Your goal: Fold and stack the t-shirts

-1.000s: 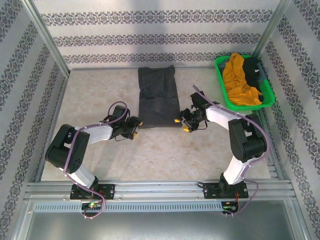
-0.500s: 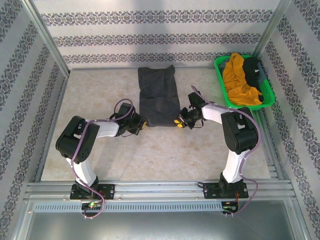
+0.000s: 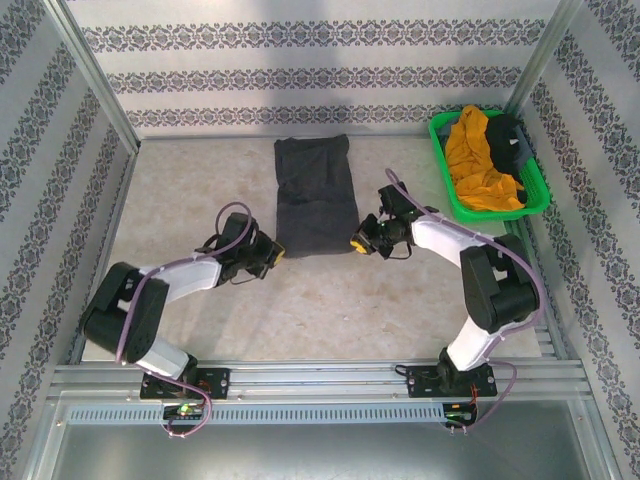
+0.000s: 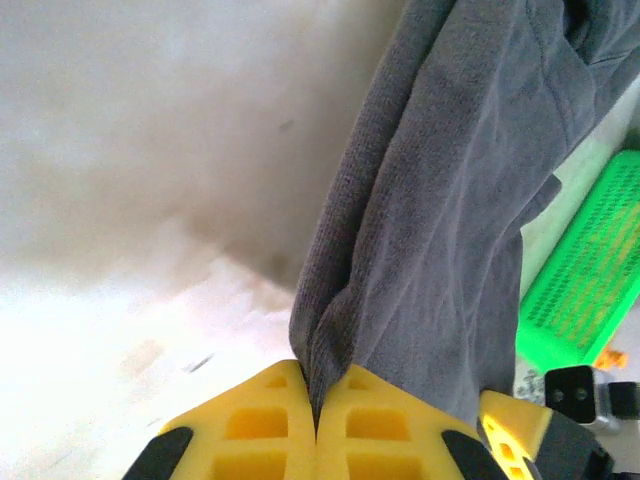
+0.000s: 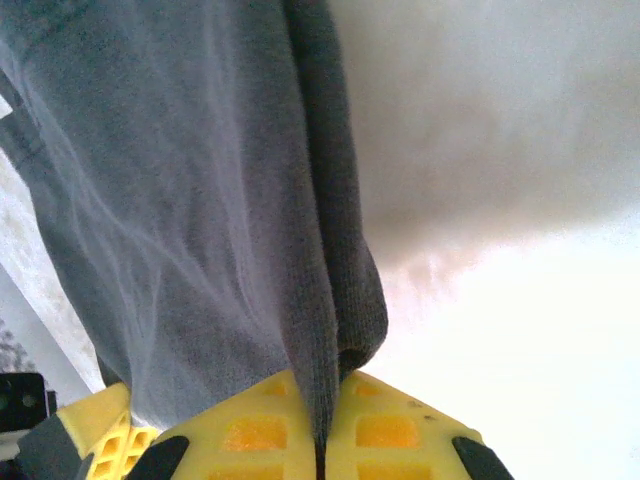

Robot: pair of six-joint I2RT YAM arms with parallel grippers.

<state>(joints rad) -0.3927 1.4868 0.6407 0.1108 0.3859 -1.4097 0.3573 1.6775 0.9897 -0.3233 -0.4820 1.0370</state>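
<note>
Now the left gripper [image 3: 272,252] and right gripper [image 3: 356,243] are pinching the near corners of the charcoal t-shirt [image 3: 316,195], which is lying mid-way across the table [image 3: 330,300]; the orange t-shirt [image 3: 478,162] and black t-shirt [image 3: 508,140] are sitting in the far-right-corner basket [image 3: 437,134].

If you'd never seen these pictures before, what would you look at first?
First, the dark grey t-shirt lying long and flat in the middle of the table, with the left pincer and the right pincer each pinching a near corner of it. Next, the bright green basket at the far right, holding an orange t-shirt and a black t-shirt.
</note>
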